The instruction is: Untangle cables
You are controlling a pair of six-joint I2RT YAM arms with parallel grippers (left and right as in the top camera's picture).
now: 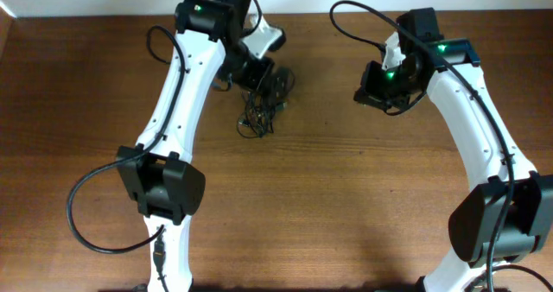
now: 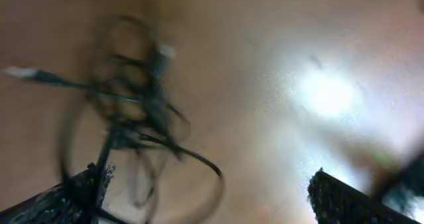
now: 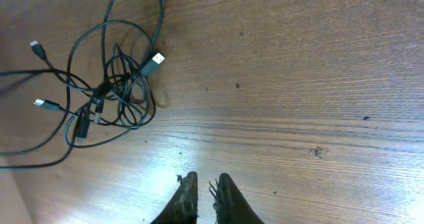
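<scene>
On the table (image 3: 298, 85), knotted black cables (image 3: 98, 90)

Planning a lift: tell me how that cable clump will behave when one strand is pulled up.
The cables look thin, lying in loose loops, so they will probably sag and drape. Strands cross in a knot, so the whole clump likely drags along. The small plugs may snag on loops.

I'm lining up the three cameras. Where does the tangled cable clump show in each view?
Overhead: the cables sit in the upper part, just left of centre.
Left wrist: the cables, blurred, fill the left half.
Right wrist: the cables lie upper left.
Shared landmark: the brown wooden table beneath them.
</scene>
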